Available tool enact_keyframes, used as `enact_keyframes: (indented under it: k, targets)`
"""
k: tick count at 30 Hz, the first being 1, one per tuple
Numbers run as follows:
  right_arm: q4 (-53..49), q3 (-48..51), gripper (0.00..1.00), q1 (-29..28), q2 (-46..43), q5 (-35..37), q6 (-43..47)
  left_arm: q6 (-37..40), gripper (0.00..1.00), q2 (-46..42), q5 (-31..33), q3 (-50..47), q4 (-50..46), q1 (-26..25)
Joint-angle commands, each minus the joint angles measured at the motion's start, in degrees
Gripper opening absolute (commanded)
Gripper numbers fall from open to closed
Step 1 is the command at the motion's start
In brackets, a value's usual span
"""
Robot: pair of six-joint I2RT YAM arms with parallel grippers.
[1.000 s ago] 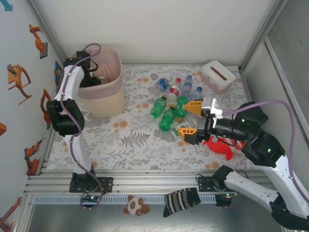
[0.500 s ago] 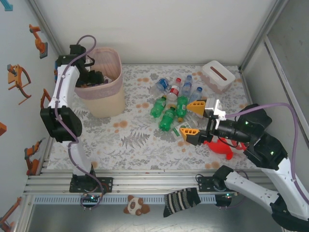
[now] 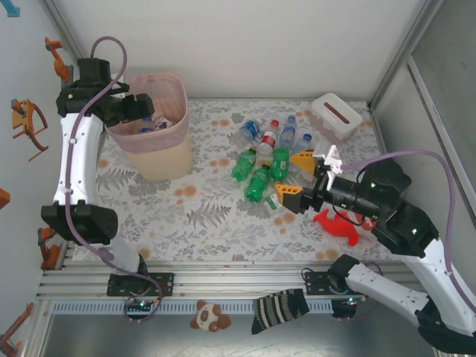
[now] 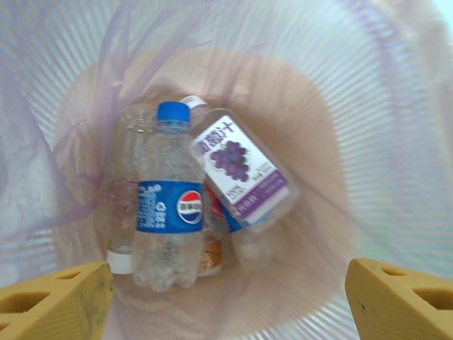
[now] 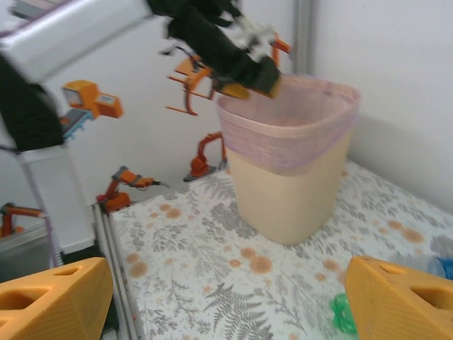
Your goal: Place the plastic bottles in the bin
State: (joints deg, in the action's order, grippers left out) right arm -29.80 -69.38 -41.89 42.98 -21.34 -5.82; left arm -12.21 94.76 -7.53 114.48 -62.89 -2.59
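Floral tabletop (image 3: 208, 216) carries glossy green and clear plastic bottles (image 3: 262, 165), the ribbed, pink-lined cream bin (image 3: 165, 160) holds a crinkled blue-capped bottle (image 4: 170, 212), and left gripper (image 4: 226, 297) and right gripper (image 3: 295, 178) both have their jaws spread.

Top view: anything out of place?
Yes: a red toy figure lies right of the plastic bottles, though it is no bottle. A striped sock and a small plush lie by the near rail.

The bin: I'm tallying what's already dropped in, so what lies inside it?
Inside the bin lie a blue-capped clear bottle, a grape-label bottle and another clear bottle. Something orange-red beneath them is mostly covered, so the full count is uncertain.
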Motion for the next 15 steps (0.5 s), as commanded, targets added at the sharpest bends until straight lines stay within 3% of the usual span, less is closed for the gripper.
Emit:
enact_keyframes:
  k: [1,9,15]
  targets:
    - [-2.9,-1.3,0.84,-0.4,2.6,9.6,-6.6,-1.1,0.84,-5.2,-6.2,-3.8,3.1,0.0]
    - [-8.7,0.0,0.84,-0.4,9.3,26.1,-23.9,-2.7,0.84,-19.1,-16.6,-17.9,13.1,-0.4]
    - [-17.0,2.4,0.86,-0.4,13.9,42.9,-42.8,-3.6,0.84,-26.6,-23.1,-25.9,18.1,-0.8]
